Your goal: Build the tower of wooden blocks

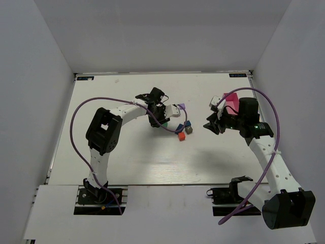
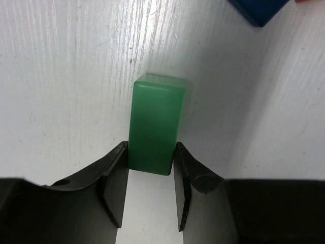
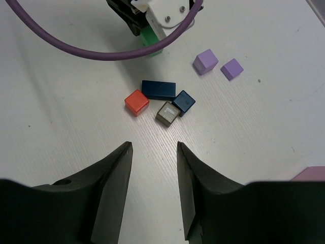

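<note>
Left gripper [image 2: 151,168]: clamped on the green brick [image 2: 156,124]. Both finger pads [image 2: 116,185] press the sides of its near end, and the rest of the brick projects past the fingertips over the white table [image 2: 61,76]. Cannot tell whether the brick is lifted or resting on the table.

Right gripper [image 3: 153,152]: jaws apart, nothing between them, held above the table to the right of the block cluster.

Cluster, right wrist view: red-orange cube [image 3: 136,102], dark blue brick [image 3: 158,89], blue cube [image 3: 183,100] and grey cube [image 3: 167,113]. They are packed close, in one layer on the table. The green brick lies just beyond them.

Two lilac cubes [image 3: 205,61] sit near each other, apart from the cluster.

Pink box [image 1: 232,100]: by the right wrist, well apart from the cluster.
</note>
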Robot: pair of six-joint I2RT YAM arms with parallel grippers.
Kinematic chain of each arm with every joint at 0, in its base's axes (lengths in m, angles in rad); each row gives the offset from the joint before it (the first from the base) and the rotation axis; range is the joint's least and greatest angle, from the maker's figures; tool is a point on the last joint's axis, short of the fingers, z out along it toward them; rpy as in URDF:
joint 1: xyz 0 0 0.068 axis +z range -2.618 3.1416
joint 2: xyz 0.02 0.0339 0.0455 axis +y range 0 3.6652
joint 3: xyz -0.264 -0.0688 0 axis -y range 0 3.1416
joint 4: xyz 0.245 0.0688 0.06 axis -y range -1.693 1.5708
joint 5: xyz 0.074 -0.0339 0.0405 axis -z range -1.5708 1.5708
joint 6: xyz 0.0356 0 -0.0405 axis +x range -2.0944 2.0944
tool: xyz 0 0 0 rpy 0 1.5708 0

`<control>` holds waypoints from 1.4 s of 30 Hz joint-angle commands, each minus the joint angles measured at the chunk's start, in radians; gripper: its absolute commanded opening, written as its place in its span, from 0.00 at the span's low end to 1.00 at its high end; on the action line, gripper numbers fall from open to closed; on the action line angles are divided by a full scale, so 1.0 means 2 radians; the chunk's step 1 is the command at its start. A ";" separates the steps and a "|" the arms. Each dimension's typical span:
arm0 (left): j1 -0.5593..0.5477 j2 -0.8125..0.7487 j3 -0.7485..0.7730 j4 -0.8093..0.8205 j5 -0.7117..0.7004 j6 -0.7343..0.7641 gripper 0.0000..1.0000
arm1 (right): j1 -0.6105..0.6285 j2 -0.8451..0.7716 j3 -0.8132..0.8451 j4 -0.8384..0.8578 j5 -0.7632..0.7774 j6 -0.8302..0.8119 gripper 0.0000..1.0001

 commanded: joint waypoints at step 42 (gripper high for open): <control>-0.004 -0.068 0.001 0.032 -0.054 -0.049 1.00 | 0.001 -0.005 -0.001 -0.002 -0.009 -0.008 0.55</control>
